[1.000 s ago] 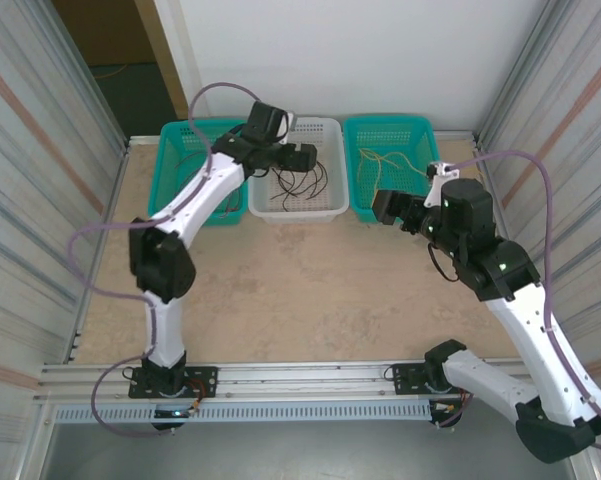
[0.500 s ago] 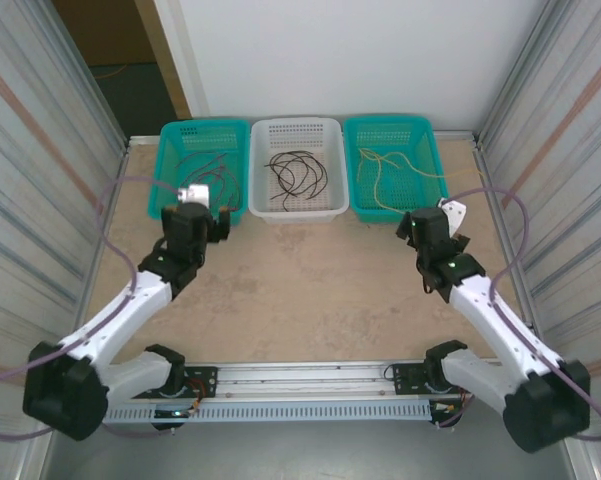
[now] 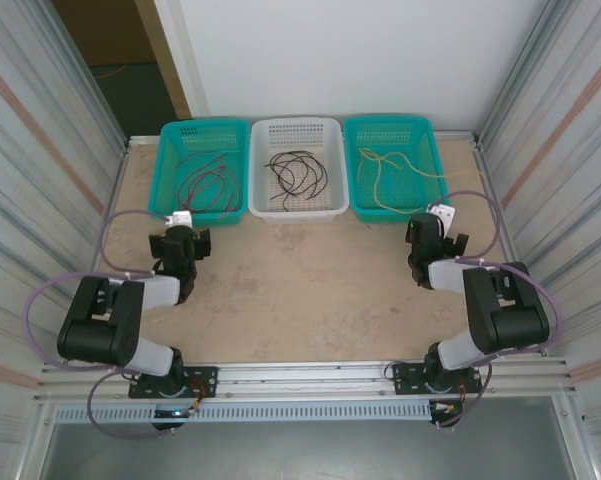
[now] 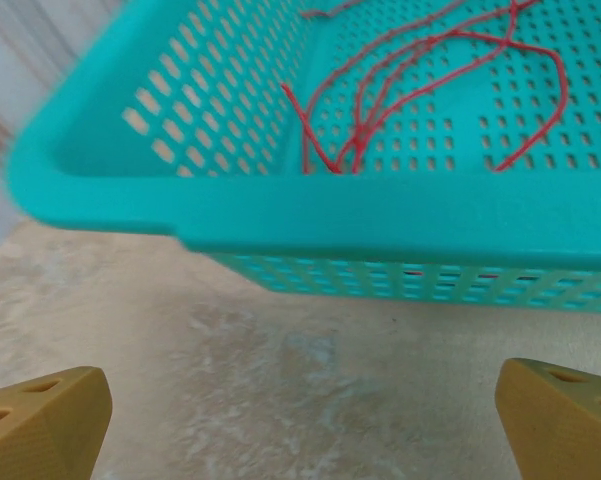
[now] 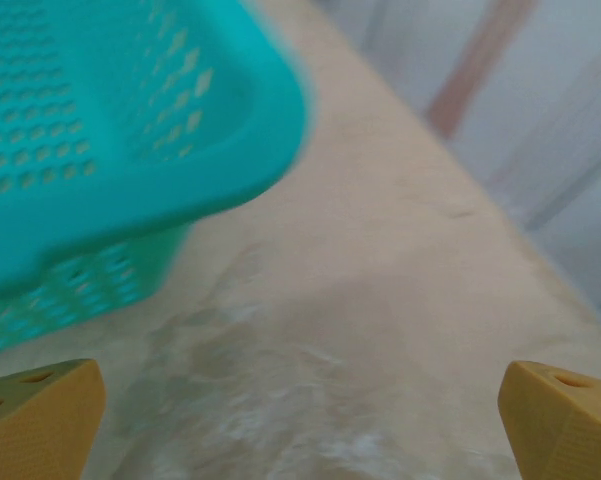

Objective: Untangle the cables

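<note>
The red cables (image 3: 205, 180) lie loose in the left teal basket (image 3: 170, 165); the left wrist view looks at those red cables (image 4: 400, 90) over the basket's near rim. Dark cables (image 3: 298, 172) sit in the white basket (image 3: 332, 165), and yellow cables (image 3: 385, 172) lie in the right teal basket (image 3: 432, 160). My left gripper (image 3: 180, 240) rests low, just in front of the left basket, open and holding nothing, its fingertips (image 4: 40, 425) wide apart. My right gripper (image 3: 432, 232) sits low beside the right basket's near corner (image 5: 230, 110), open and holding nothing.
Both arms are folded back toward their bases on the metal rail (image 3: 300, 385). Corrugated walls (image 3: 40, 170) close in left and right. Lavender arm cables (image 3: 110, 225) loop beside each arm. Bare beige tabletop (image 3: 300, 280) lies between the grippers.
Both arms have drawn back from the baskets and folded down low toward the near edge. The grippers left the baskets holding nothing.
</note>
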Available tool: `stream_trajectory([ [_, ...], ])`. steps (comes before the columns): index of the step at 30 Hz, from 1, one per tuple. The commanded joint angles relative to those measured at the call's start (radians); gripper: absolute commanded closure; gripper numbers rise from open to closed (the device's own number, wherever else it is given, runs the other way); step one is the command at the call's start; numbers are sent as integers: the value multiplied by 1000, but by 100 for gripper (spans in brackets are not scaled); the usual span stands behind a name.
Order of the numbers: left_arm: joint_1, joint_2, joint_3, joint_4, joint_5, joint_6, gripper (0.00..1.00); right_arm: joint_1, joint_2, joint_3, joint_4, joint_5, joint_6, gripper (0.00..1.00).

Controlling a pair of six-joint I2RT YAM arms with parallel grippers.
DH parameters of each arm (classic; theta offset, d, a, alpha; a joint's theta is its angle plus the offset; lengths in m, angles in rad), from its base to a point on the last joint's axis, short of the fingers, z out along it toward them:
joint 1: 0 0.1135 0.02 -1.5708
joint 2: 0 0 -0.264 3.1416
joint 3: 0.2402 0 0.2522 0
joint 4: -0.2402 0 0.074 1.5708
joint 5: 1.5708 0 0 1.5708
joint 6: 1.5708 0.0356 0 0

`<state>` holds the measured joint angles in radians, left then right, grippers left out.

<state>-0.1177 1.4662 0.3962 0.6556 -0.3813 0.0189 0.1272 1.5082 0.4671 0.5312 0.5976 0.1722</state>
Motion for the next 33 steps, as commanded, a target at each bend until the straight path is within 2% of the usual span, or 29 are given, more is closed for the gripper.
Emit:
stream_trajectory([
  [1,81,29,14,126,255,-1,1,-126,-26,-63,218,-443,-68,1],
  [2,85,55,-27,242,247,3,1,-165,4,-109,327,-535,-61,1],
  [3,90,62,-29,249,247,-1,1,-186,66,-146,494,-562,-54,1],
  [4,89,36,-9,157,260,-10,1,-194,37,-128,418,-601,-52,1],
  [5,89,42,-12,184,259,-6,1,-195,8,-91,281,-608,-54,1],
  [6,90,60,-22,236,254,-1,1,-184,47,-73,322,-581,-58,1],
  [8,92,38,-13,170,265,-11,1,-172,30,-59,260,-556,-62,1],
  [10,86,47,-16,200,250,-4,1,-159,41,-70,304,-535,-72,1],
  [11,79,42,-10,179,235,-1,1,-154,29,-63,270,-527,-72,1],
  [14,58,44,-8,179,202,11,1,-154,28,-69,278,-528,-73,1],
  [29,60,43,-7,173,203,10,1,-167,48,-39,242,-555,-68,1],
  [33,61,43,-6,173,204,10,1,-161,31,-64,278,-549,-75,1],
])
